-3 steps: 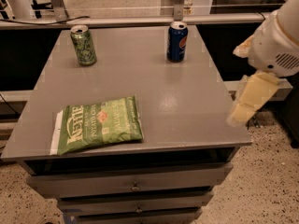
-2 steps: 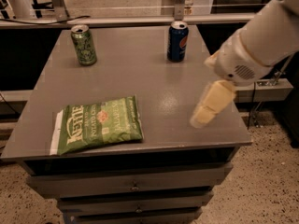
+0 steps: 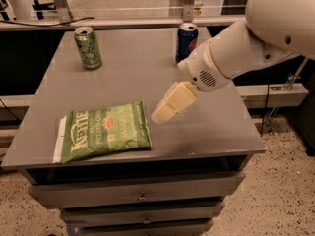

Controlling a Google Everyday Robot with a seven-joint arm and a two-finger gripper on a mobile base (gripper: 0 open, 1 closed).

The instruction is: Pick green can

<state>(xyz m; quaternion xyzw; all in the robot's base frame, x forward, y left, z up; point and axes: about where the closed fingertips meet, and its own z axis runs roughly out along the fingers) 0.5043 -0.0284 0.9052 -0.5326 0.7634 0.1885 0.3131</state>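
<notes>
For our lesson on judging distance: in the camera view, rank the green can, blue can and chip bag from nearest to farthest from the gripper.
The gripper hovers over the table near its middle.
1. chip bag, front left, just beside it.
2. blue can, at the back, right of centre.
3. green can, back left corner.

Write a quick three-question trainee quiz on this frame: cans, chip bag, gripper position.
1. True or false: the gripper is holding the green can.
2. Which item lies nearest the front edge of the table? A) green can B) Kettle chip bag C) blue Pepsi can
3. Which can stands closer to the gripper in the camera view?

Key
1. False: the gripper hovers above mid-table, right of the Kettle chip bag and apart from both cans.
2. B.
3. The blue Pepsi can.
</notes>
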